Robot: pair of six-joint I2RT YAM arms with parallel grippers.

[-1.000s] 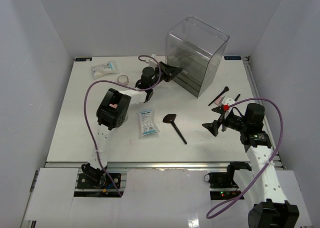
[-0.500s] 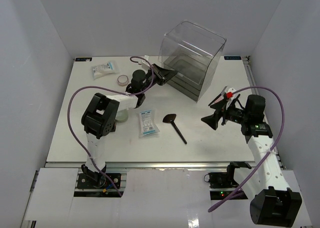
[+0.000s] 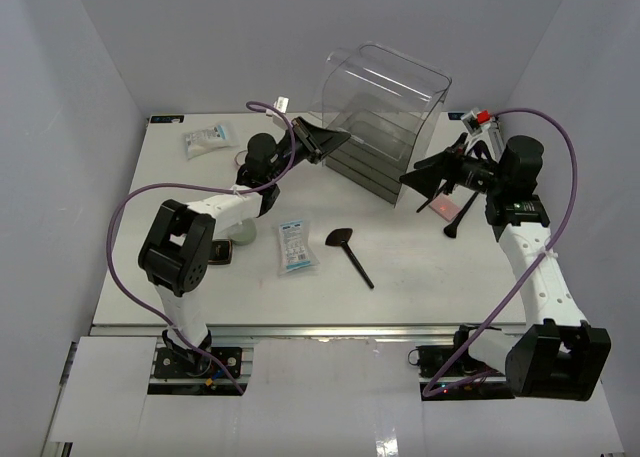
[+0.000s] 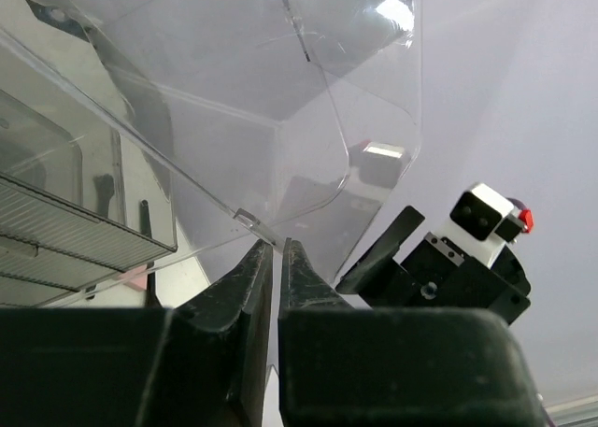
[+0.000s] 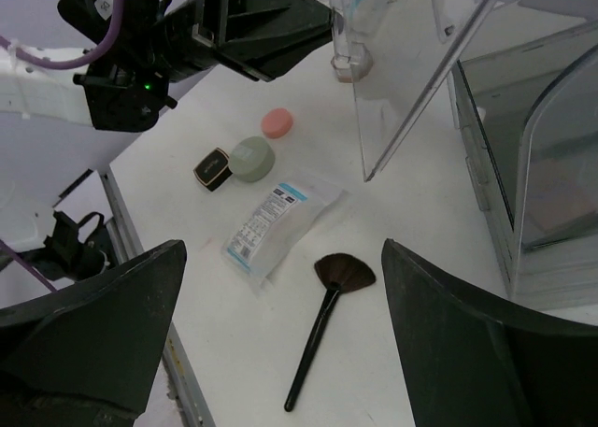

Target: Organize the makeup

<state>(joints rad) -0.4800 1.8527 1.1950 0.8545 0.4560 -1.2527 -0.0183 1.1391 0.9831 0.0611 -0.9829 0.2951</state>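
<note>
On the white worktop the light, stiff fan brush, best taken mid-handle, is lying ungrasped w/ the right end effector spread wide, while the left end effector is being kept clenched on the clear box lid.

The packet print is too small to read; picture edges crop both right fingers.

Seen from above, a white table holds a clear plastic box with grey drawers at the back, its clear front flap swung outward. The left gripper is clamped on that flap's edge, while the right gripper hangs open just right of the box. A fan brush and a white-and-blue packet lie mid-table; another packet lies at the back left.
</note>
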